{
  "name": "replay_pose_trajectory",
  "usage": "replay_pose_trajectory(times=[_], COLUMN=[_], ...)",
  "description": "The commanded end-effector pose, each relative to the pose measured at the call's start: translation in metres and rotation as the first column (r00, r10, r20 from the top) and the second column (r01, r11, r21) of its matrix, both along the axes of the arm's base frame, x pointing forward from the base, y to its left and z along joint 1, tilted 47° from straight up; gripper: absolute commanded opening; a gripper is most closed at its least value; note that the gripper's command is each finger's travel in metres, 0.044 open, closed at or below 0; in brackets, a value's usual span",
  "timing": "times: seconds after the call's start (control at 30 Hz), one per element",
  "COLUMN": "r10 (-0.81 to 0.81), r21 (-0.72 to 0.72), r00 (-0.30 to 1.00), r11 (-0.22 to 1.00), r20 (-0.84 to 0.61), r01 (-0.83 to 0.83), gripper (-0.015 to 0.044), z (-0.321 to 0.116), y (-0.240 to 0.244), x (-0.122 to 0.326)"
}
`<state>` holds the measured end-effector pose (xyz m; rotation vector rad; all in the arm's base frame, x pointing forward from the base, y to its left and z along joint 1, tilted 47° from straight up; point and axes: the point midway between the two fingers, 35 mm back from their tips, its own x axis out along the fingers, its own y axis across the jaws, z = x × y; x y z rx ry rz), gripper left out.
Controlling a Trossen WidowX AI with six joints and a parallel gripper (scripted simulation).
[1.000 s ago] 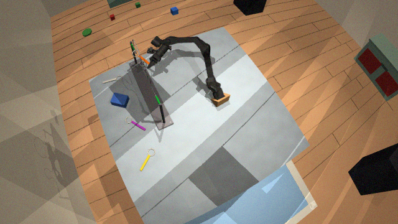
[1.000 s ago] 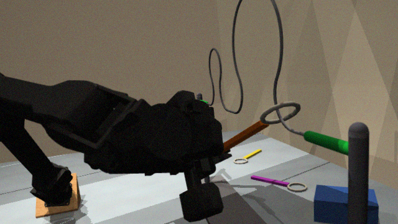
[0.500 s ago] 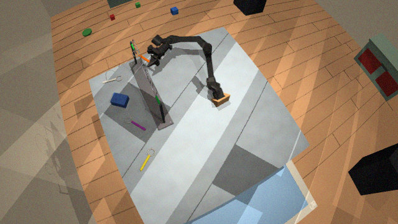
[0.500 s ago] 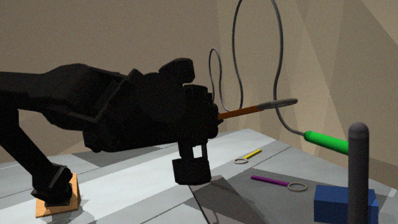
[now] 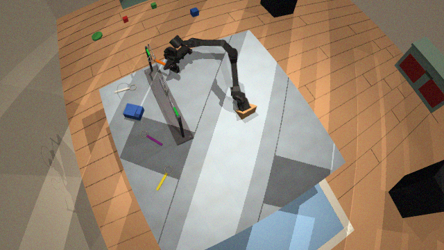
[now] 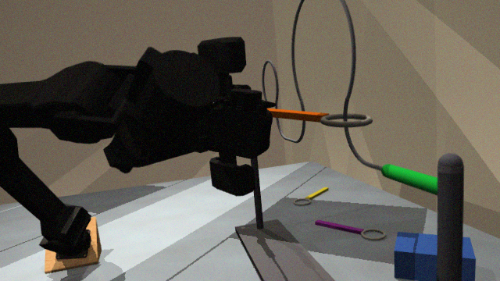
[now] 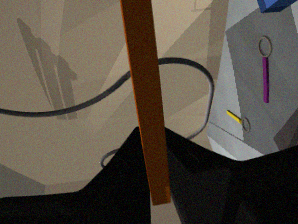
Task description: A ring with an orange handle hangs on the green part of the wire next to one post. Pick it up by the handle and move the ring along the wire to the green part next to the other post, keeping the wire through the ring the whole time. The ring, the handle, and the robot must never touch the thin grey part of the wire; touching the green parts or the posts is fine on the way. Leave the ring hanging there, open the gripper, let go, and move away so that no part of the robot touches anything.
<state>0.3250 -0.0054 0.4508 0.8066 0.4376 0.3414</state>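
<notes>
A pale table top (image 5: pixel 222 146) (image 6: pixel 156 218) (image 7: pixel 242 65) crosses the middle of the top view. At its right edge, a grey-green cabinet (image 5: pixel 424 50) has 2 dark red panels; what it contains cannot be seen. The black arm (image 5: pixel 234 69) (image 6: pixel 23 176) reaches toward the upper left of the top view. The stand base (image 5: pixel 184 137) (image 6: pixel 289 254) carries 2 posts, and the looping wire (image 5: pixel 168 94) (image 6: pixel 353 47) (image 7: pixel 212 90) runs between them. A blue box (image 5: pixel 133 111) (image 6: pixel 423 254) (image 7: pixel 275 5) sits left of the stand in the top view; I cannot tell whether it opens or holds anything. The gripper (image 5: pixel 166 66) (image 6: pixel 269 107) (image 7: pixel 148 132) is clamped on the orange handle (image 5: pixel 159 62) (image 6: pixel 297 114) (image 7: pixel 145 75). The exterior view shows the ring (image 5: pixel 153 59) (image 6: pixel 369 120) around the grey wire, above the green part (image 5: pixel 148 53) (image 6: pixel 410 179) by the foreground post; contact with the wire is hard to judge.

The top view alone shows the white-handled ring (image 5: pixel 122 90); all 3 views show the purple-handled and yellow-handled ones. In the exterior view, the gripper hides the far green part, and the wire's top is cut off.
</notes>
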Motion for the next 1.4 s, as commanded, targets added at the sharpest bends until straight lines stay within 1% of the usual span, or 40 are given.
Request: replay_pose_trajectory(times=[0.0,0.3,0.53,0.73,1.0,1.23,1.37], r10=[0.01,0.016,-0.045,-0.045,-0.043,-0.045,-0.048], r21=[0.066,0.194,0.304,0.357,0.371,0.348,0.304], r00=[1.0,1.0,0.999,0.999,0.999,0.999,0.999], r11=[0.998,0.981,0.952,0.933,0.928,0.937,0.952], r20=[0.003,-0.005,0.015,0.01,0.007,0.01,0.016], r01=[-0.01,-0.015,0.038,0.038,0.038,0.038,0.04], gripper=[-0.015,-0.015,-0.015,-0.015,-0.015,-0.015,-0.015], z=[0.011,0.028,0.043,0.055,0.064,0.066,0.066], y=[0.008,0.019,0.031,0.036,0.038,0.038,0.038], x=[-0.003,-0.004,0.003,0.002,0.001,0.001,0.001])
